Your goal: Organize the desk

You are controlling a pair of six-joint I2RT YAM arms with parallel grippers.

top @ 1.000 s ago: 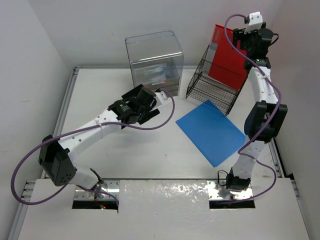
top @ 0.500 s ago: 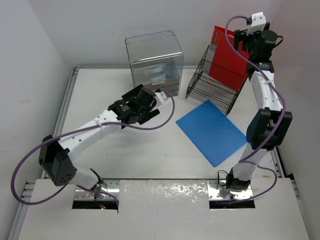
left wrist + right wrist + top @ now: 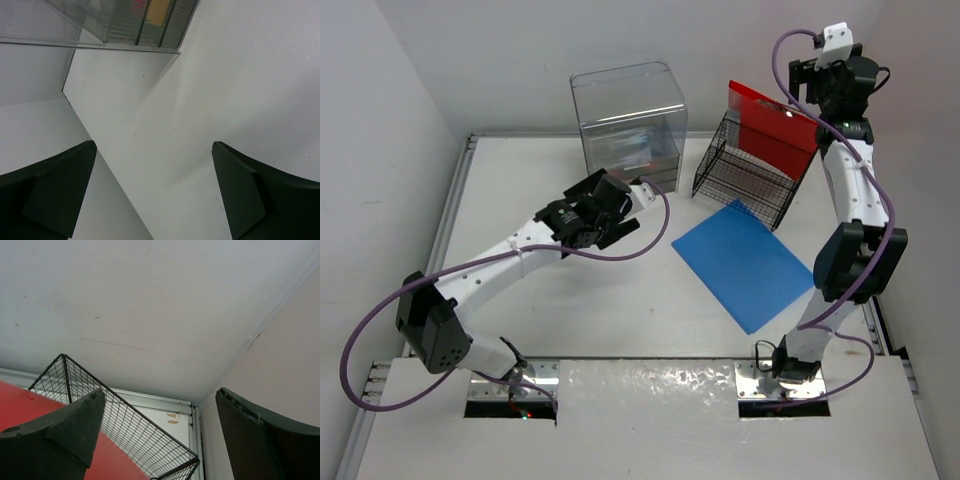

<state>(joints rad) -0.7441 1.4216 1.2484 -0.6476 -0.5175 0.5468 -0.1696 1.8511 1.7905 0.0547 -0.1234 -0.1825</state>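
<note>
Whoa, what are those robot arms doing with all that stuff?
They are tidying the desk. The right gripper hangs open above the red folder, which stands in the wire basket, not gripped. The blue folder lies flat on the desk beside the basket. The left gripper hovers open and empty over the desk near the clear box.

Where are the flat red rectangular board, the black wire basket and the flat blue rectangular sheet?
flat red rectangular board [image 3: 775,122]: overhead view, middle of its red face.
black wire basket [image 3: 740,182]: overhead view, its near wire wall.
flat blue rectangular sheet [image 3: 742,263]: overhead view, centre of the sheet.
</note>
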